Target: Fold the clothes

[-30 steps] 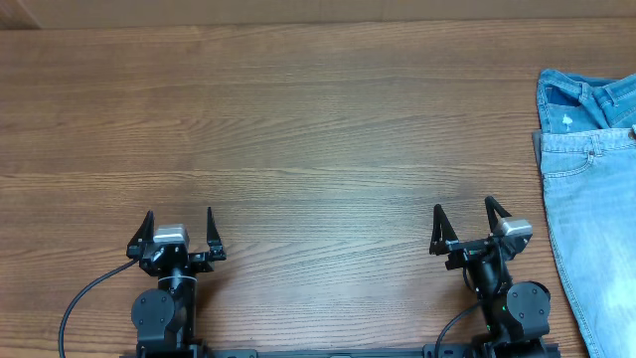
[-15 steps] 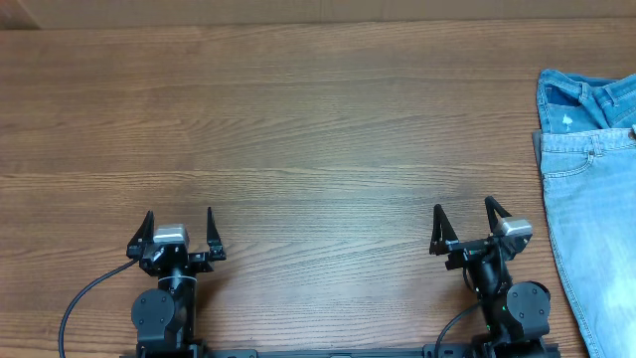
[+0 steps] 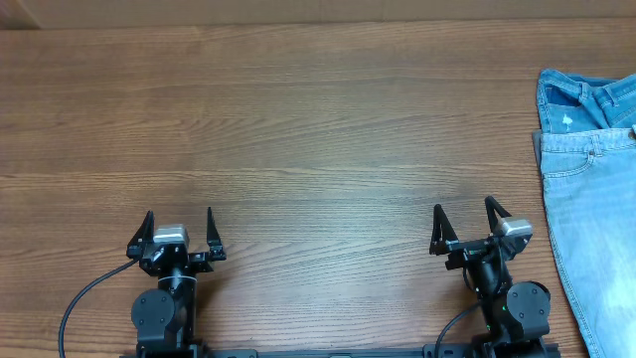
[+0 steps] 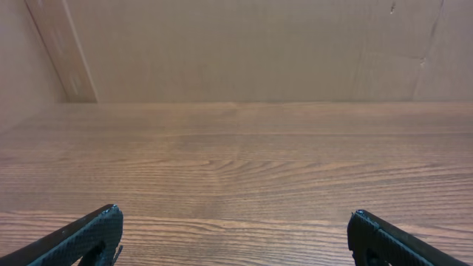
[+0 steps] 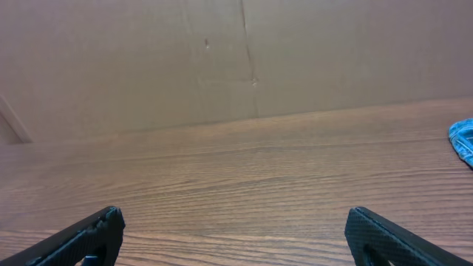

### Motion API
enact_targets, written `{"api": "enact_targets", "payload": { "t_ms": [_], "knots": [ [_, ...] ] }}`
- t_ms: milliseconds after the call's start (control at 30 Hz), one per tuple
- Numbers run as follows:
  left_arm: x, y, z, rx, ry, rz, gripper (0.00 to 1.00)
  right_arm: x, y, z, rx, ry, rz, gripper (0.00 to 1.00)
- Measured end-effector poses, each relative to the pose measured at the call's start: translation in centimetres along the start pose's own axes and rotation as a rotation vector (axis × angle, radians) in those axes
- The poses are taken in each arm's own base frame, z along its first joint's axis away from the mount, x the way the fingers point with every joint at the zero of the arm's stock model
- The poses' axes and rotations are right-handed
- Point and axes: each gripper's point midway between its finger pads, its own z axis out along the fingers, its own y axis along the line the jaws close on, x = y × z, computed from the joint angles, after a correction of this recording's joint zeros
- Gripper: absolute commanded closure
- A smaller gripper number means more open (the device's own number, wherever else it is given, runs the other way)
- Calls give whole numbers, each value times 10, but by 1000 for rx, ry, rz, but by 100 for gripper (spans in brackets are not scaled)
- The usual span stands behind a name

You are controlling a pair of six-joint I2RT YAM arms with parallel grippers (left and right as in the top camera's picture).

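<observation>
While the left hand (image 3: 179, 214) and right hand (image 3: 463, 206) stay released, the denim shorts (image 3: 588, 199) lie unmoved.

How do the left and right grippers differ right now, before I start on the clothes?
The right gripper sits close beside the pale denim shorts at the table's right edge, while the left gripper is far from them. The right wrist view catches a bit of blue cloth at its edge, while the left wrist view shows only bare wood and the cardboard wall. Both grippers are open, empty and held above the table near the front edge.
</observation>
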Motion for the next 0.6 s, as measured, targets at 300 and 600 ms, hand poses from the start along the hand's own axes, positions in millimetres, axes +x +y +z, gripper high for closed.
{"api": "enact_targets", "payload": {
  "t_ms": [300, 600],
  "knots": [
    [0, 0, 0, 0, 0, 0, 0, -6, -2, 0, 16, -25, 1, 0],
    [0, 0, 0, 0, 0, 0, 0, -155, 8, -57, 93, -196, 147, 0]
  ]
}}
